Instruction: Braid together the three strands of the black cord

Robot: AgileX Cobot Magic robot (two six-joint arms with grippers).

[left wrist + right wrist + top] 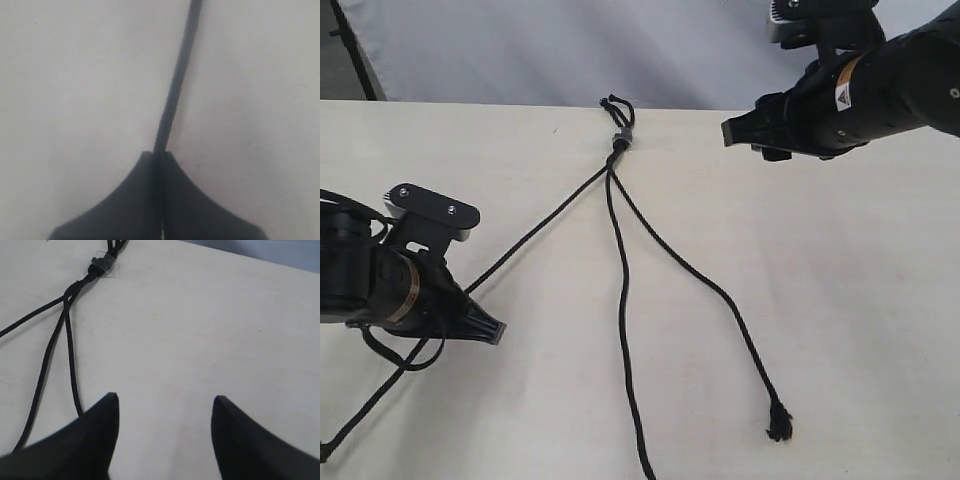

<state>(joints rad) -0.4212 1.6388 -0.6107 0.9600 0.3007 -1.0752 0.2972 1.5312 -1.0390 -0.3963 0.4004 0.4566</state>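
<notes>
The black cord lies on the pale table, its three strands bound by a grey band [621, 139] [101, 262] near the far edge, with short loops beyond it. The left strand [535, 233] [175, 90] runs taut to my left gripper [496, 331] [160, 152], which is shut on it. The middle strand [624, 300] trails toward the near edge. The right strand [705, 280] ends in a knotted tip [779, 424]. My right gripper [728, 132] [165, 399] hovers open to the right of the band, holding nothing.
A glossy arm cable [400, 358] loops under the left arm. A white backdrop [570, 50] rises behind the table's far edge. Bare tabletop [860, 300] spreads at the right.
</notes>
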